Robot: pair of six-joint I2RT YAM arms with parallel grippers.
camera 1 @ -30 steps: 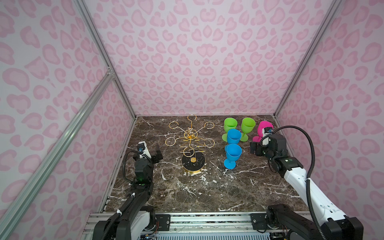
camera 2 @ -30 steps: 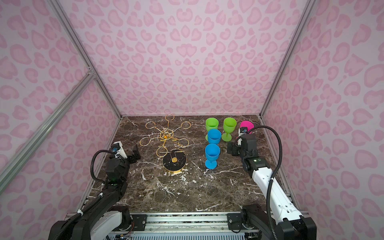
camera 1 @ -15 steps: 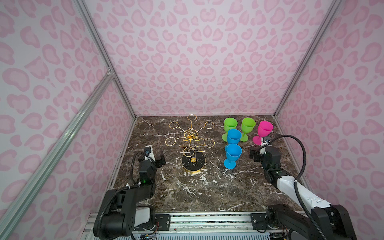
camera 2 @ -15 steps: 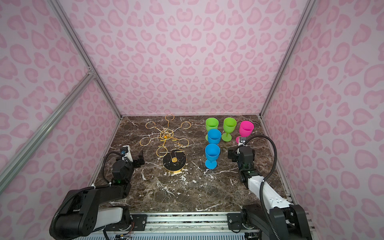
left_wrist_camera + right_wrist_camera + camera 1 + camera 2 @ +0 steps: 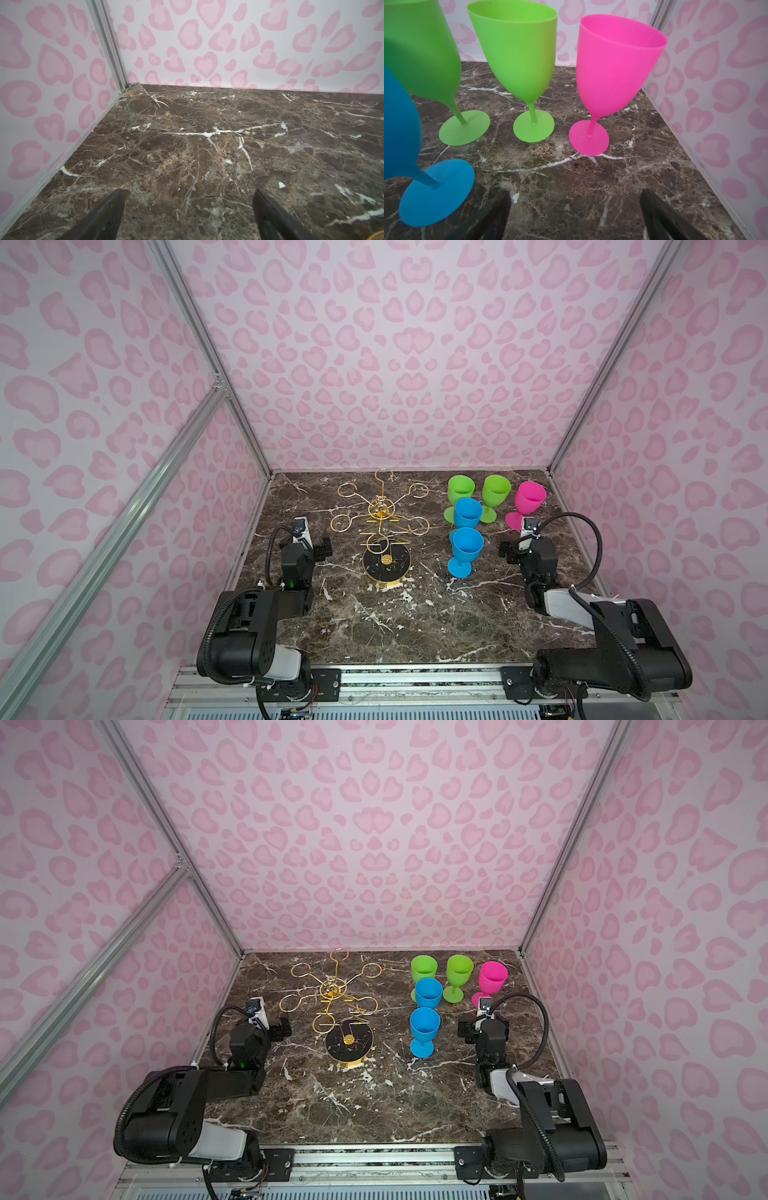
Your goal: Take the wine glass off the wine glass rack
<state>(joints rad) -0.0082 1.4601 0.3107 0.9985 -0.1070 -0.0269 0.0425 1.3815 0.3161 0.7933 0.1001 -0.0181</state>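
A: Why is the wine glass rack [image 5: 386, 570] bare?
B: The job looks done. The pink wine glass [image 5: 614, 68] is stood upright on the marble table [image 5: 415, 626], right of the rack, by 4 other glasses [image 5: 496, 489].
A: The rack?
B: Thin gold wire, 6 loops, black base. The left gripper [image 5: 189, 191] and right gripper [image 5: 575, 193] are spread open; nothing is held.

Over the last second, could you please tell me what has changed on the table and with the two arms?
The right claw, open, backed away from the pink glass toward the near edge, and both arms folded down low. Nothing was taken hold of or let go; the left claw is open too. The pink glass, green glasses, blue glasses and wine glass rack stayed put.
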